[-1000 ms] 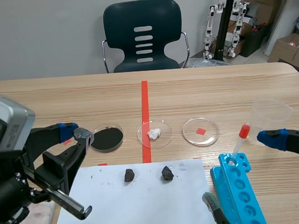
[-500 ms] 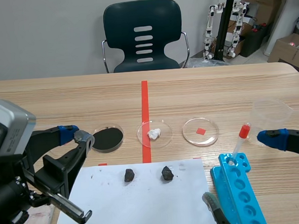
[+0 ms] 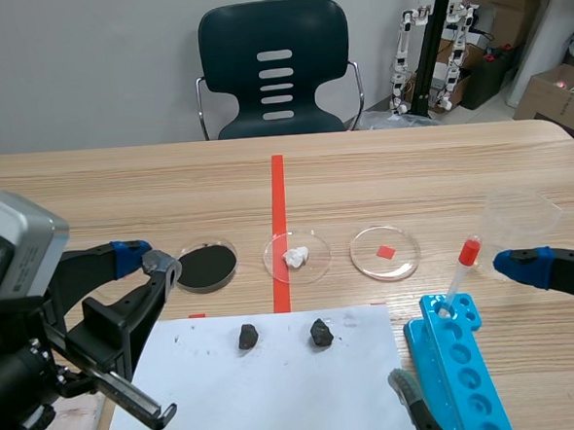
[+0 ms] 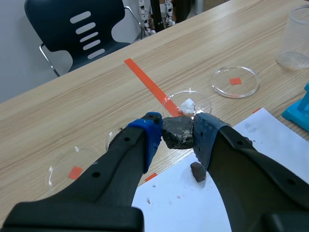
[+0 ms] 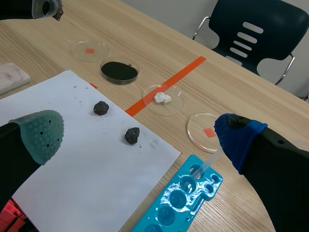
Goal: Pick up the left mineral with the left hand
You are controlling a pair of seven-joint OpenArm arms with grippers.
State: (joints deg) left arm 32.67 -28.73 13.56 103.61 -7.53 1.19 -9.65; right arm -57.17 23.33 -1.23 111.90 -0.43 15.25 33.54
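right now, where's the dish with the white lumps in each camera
Scene view: dish with white lumps sits on the red tape line, mid-table.
Left wrist view: just ahead of the left hand and the mineral it holds.
Right wrist view: beyond the white paper, on the tape.
Shared landmark: the red tape line.

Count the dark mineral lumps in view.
3. The held lump is pinched in the left claw; the left lump and right lump lie apart on the white paper. None looks hidden.

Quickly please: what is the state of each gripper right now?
Left gripper: shut on a mineral.
Right gripper: open, holding nothing.
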